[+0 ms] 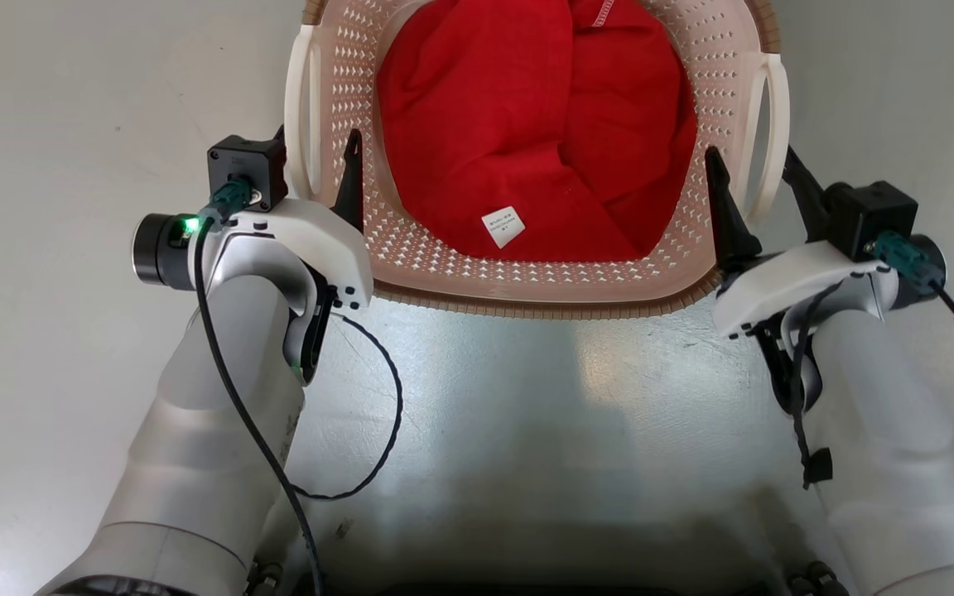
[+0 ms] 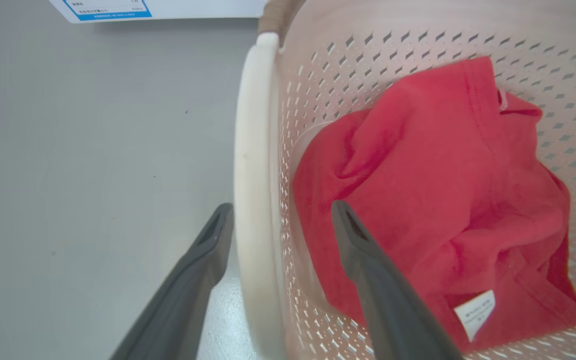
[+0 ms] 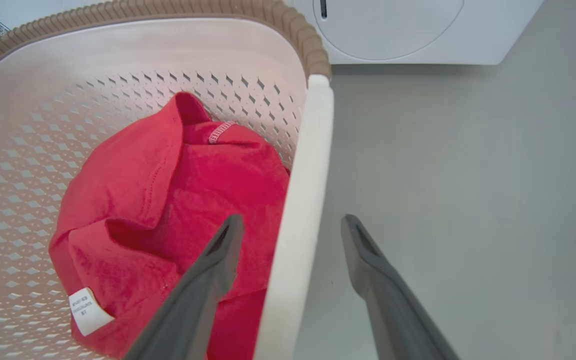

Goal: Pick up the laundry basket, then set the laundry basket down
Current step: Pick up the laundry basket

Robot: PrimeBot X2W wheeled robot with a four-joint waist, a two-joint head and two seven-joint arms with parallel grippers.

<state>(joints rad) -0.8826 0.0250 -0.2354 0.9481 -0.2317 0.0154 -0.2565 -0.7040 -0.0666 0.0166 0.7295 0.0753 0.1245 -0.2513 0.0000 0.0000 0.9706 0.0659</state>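
The laundry basket is a rounded-rectangular container in pale pink-cream plastic. Its walls are perforated with rows of small diamond-shaped openings. A brown woven-look rim runs around the mouth. One white handle is fitted on each side: the left handle and the right handle. The unit stands upright, mouth upward, over a pale grey floor; contact with the floor cannot be confirmed. A crumpled red garment lies inside.
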